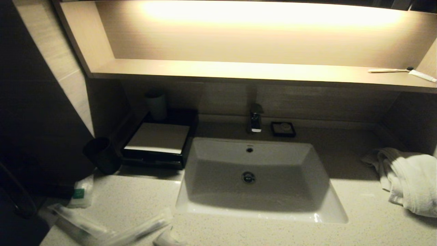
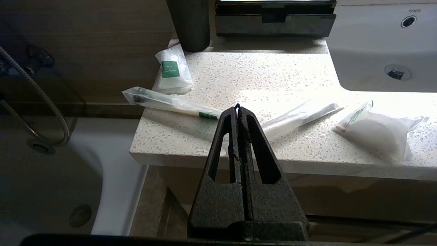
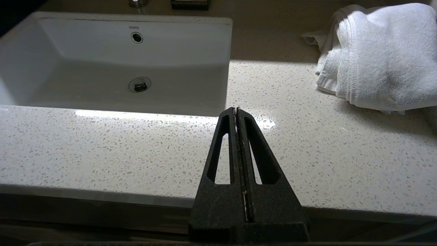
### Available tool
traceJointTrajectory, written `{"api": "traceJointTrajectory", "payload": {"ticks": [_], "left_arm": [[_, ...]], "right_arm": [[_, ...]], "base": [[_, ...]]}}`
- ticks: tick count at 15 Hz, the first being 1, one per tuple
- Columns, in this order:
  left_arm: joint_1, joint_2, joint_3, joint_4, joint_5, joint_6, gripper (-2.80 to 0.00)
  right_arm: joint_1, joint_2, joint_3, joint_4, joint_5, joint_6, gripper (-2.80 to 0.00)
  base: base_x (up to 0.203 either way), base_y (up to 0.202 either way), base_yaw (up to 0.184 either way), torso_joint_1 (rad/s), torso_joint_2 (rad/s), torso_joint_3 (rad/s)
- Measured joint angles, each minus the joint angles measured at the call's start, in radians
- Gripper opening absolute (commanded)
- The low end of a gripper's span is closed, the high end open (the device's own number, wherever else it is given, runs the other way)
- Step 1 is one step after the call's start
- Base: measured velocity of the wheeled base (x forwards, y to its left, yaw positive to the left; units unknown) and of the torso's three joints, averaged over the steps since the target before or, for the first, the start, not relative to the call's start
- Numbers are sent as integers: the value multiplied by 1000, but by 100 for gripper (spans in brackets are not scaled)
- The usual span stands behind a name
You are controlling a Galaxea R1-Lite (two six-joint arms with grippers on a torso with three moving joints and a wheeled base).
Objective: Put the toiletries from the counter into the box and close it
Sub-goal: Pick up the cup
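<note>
Several wrapped toiletries lie at the counter's front left: a small packet with a green label (image 2: 172, 70) (image 1: 80, 193), a long wrapped toothbrush (image 2: 170, 102), a second long wrapped item (image 2: 300, 116) (image 1: 143, 230), and a white pouch (image 2: 374, 131). The black box (image 1: 157, 138) (image 2: 275, 20) with a pale flat top sits at the back left, beside the sink. My left gripper (image 2: 238, 106) is shut and empty, in front of the counter's edge, pointing at the long items. My right gripper (image 3: 236, 109) is shut and empty, over the front edge right of the sink. Neither gripper shows in the head view.
The white sink (image 1: 252, 177) fills the middle, with a faucet (image 1: 255, 119) and a soap dish (image 1: 283, 129) behind it. A white towel (image 1: 409, 177) lies at the right. A dark cup (image 1: 102, 155) stands left of the box. A bathtub (image 2: 51, 177) lies beyond the counter's left end.
</note>
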Motion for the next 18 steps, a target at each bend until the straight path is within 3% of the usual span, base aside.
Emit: {"api": "traceJointTrajectory", "payload": {"ticks": [18], "left_arm": [[0, 0, 0, -2, 6, -35, -280]], "right_arm": [[0, 0, 0, 0, 0, 0, -280]], "base": [[0, 0, 0, 0, 0, 0]]}}
